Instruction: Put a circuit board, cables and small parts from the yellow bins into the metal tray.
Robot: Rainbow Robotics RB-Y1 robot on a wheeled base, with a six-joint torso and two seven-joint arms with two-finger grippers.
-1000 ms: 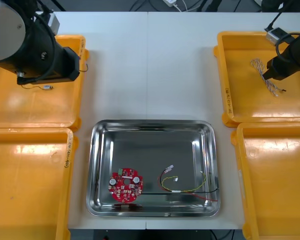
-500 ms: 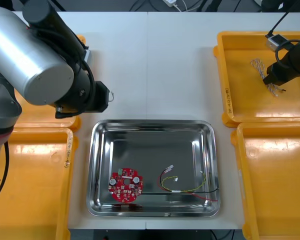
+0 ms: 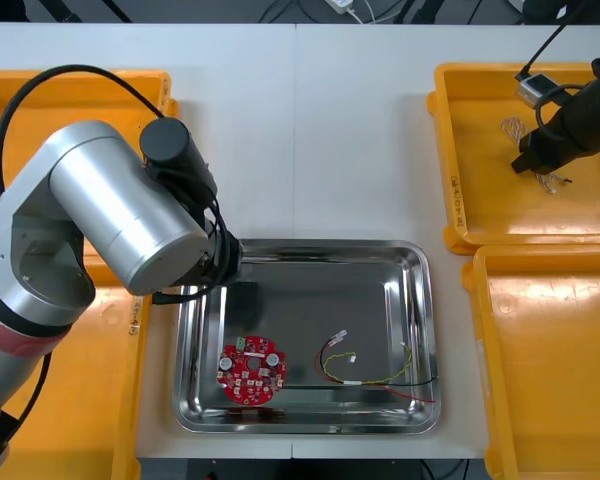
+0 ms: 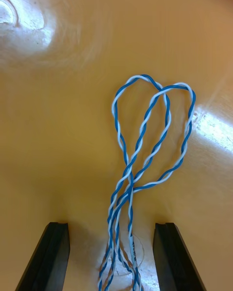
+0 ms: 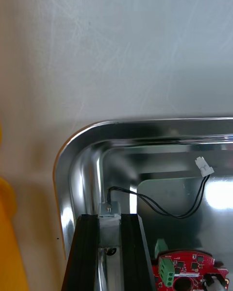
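Left gripper (image 5: 110,223) now over metal tray (image 5: 92,164)

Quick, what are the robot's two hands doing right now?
Left gripper: shut on a small metal part.
Right gripper: open around the blue and white cable.

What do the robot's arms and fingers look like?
The left arm is a fat shiny silver tube with black joints, a looping black cable and a dark red band. The right arm is black with a small grey box. Both have flat black fingers.

Red circuit board (image 3: 251,372), blue-and-white twisted cable (image 4: 145,145).
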